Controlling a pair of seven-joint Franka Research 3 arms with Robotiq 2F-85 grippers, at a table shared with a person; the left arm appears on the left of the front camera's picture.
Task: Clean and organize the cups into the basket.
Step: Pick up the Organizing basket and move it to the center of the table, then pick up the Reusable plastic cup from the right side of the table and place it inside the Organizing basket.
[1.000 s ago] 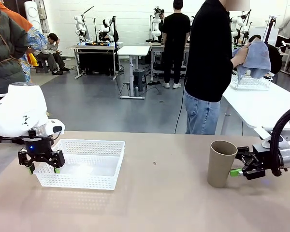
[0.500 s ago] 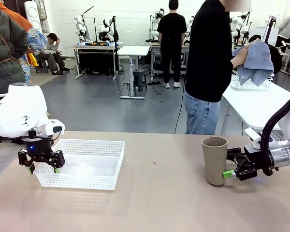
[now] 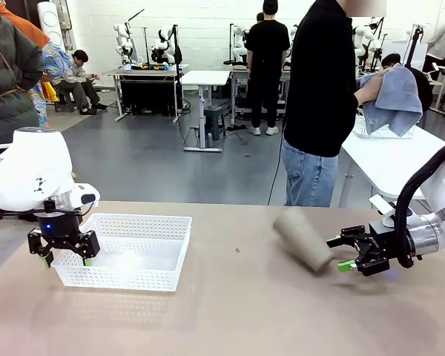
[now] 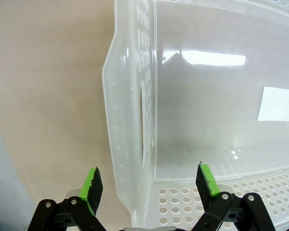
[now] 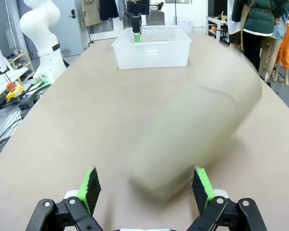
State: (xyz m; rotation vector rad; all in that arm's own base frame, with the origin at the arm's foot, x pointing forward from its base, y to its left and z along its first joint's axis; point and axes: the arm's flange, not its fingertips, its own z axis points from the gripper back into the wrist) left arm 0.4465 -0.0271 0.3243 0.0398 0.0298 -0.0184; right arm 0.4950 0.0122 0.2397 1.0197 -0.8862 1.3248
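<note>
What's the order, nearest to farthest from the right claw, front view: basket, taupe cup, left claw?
1. Taupe cup, tilted and blurred, just ahead of the open right claw.
2. Basket, across the table on the left.
3. Left claw, open at the basket's far left end.

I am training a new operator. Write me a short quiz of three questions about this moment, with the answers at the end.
1. True or false: the brown cup stands upright inside the basket.
2. Choose one: the jaws of the right gripper are A) shut on the cup, B) open, with the tilted cup just ahead of them, C) shut on nothing.
3. Short answer: what does the person at the far side hold?
Key: 1 false, it leans over above the table, outside the basket. 2 B. 3 a blue cloth.
</note>
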